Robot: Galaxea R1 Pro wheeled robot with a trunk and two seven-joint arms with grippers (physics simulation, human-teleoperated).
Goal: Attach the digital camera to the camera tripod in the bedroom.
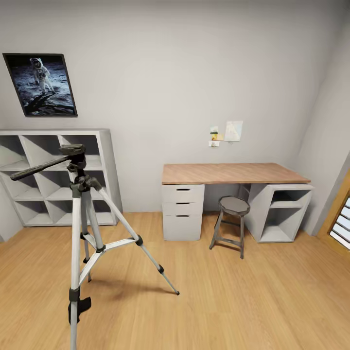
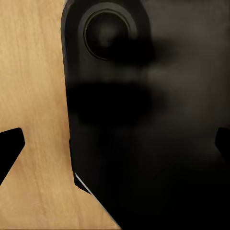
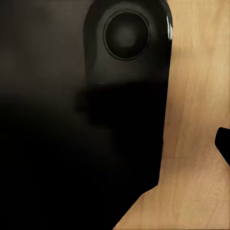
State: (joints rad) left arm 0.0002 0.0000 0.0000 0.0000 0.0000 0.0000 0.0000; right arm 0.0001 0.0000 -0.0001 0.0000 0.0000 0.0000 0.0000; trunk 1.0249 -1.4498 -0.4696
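Observation:
The camera tripod (image 1: 76, 233) stands on the light wood floor at the left of the head view, its silver legs spread. Its black head (image 1: 77, 154) is bare on top, and the long pan handle (image 1: 39, 168) points left. The digital camera is on the floor behind the tripod's front leg. In the left wrist view my left gripper (image 2: 115, 153) is open, a black fingertip (image 2: 9, 148) at each side, with a dark robot body part and floor behind. In the right wrist view my right gripper (image 3: 115, 148) looks open, one fingertip (image 3: 224, 143) at the edge over the floor.
A white cube shelf (image 1: 53, 131) stands against the wall behind the tripod, under a framed astronaut picture (image 1: 41, 85). A wood-topped desk (image 1: 233, 173) with white drawers (image 1: 183, 211) and a grey stool (image 1: 234, 205) sits at the back right. A louvred door (image 1: 340, 223) is at far right.

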